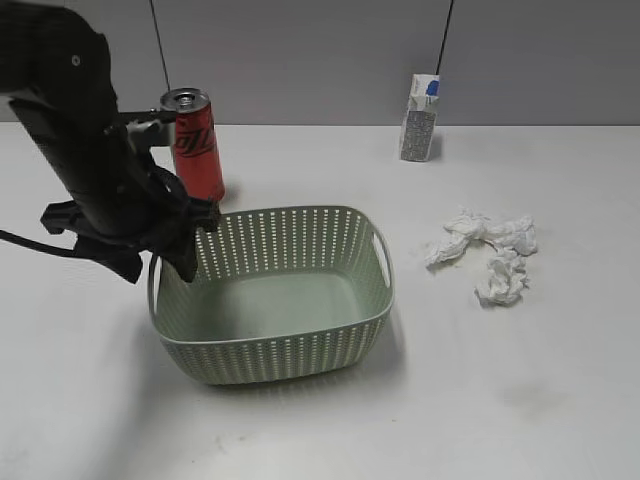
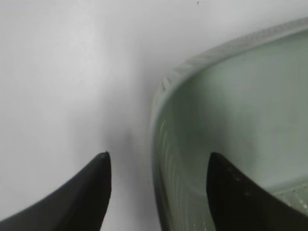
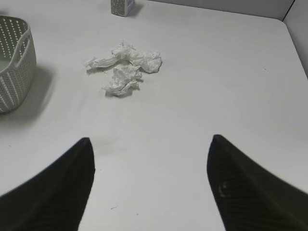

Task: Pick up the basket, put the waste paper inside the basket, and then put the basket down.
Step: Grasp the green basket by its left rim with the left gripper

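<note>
The pale green perforated basket point(image 1: 290, 330) stands empty on the white table. My left gripper point(image 1: 160, 268) is open and straddles the basket's left rim: in the left wrist view the rim point(image 2: 161, 139) runs between the two fingers point(image 2: 156, 161), one outside over the table, one inside. Three crumpled white waste paper wads point(image 1: 488, 255) lie right of the basket; they also show in the right wrist view point(image 3: 124, 67). My right gripper point(image 3: 150, 144) is open and empty above bare table, short of the paper, and out of the exterior view.
A red drink can point(image 1: 195, 145) stands just behind the left arm and the basket's back left corner. A white-and-blue carton point(image 1: 420, 118) stands at the back. The basket's right end point(image 3: 14, 62) shows at the left of the right wrist view.
</note>
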Motion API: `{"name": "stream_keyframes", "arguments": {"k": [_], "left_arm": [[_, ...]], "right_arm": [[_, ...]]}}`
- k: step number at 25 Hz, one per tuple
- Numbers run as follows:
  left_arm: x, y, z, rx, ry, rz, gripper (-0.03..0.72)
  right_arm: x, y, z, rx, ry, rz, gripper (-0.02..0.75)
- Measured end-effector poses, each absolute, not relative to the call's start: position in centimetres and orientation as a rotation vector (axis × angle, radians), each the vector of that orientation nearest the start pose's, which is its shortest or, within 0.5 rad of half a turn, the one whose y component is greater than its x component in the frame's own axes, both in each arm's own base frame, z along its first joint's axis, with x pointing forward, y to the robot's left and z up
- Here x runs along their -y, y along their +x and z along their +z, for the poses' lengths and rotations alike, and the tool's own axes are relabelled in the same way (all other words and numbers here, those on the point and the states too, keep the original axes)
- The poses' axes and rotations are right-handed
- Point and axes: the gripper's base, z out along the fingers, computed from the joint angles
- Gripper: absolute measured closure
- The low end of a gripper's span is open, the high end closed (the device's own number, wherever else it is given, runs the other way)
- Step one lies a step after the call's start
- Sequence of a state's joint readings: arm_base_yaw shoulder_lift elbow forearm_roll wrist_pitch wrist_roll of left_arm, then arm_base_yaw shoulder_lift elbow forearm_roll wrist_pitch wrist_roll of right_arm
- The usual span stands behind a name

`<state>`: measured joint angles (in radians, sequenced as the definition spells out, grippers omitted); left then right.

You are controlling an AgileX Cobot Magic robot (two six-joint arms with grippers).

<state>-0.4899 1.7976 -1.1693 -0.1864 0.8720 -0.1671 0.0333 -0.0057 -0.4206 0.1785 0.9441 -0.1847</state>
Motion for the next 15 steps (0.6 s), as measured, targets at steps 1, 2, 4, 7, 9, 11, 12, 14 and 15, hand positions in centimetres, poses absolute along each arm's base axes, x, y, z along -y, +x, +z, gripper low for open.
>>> {"name": "stream_keyframes", "arguments": {"k": [1,2,4,7,9,11,12,14,15], "left_arm": [[17.3,29.7,18.7,-3.012,0.307,-0.295,0.216],[17.4,29.8,18.4,-3.018,0.298,-0.294,0.225],[17.5,30.0,17.5,-3.04,0.288,-0.287,0.233],[17.6,30.2,16.3,-3.072,0.283,-0.271,0.237],[17.6,30.2,16.0,-3.08,0.28,-0.267,0.237],[17.7,30.3,15.9,-3.077,0.257,-0.269,0.246],[17.7,30.4,15.9,-3.075,0.235,-0.271,0.257],[17.7,30.5,15.8,-3.069,0.204,-0.275,0.281],[17.7,30.5,15.8,-3.065,0.192,-0.279,0.295]], "right_arm": [[-1.3,0.7,26.5,-1.98,-0.204,0.114,0.186],[-1.3,0.7,26.5,-1.981,-0.204,0.115,0.186],[-1.3,0.7,26.5,-1.981,-0.204,0.115,0.186],[-1.3,0.7,26.5,-1.981,-0.203,0.115,0.186],[-1.3,0.7,26.5,-1.981,-0.202,0.116,0.186],[-1.3,0.7,26.5,-1.981,-0.202,0.116,0.186],[-1.3,0.7,26.5,-1.981,-0.202,0.116,0.186],[-1.3,0.7,26.5,-1.981,-0.201,0.117,0.186],[-1.3,0.7,26.5,-1.981,-0.201,0.117,0.186]]}}
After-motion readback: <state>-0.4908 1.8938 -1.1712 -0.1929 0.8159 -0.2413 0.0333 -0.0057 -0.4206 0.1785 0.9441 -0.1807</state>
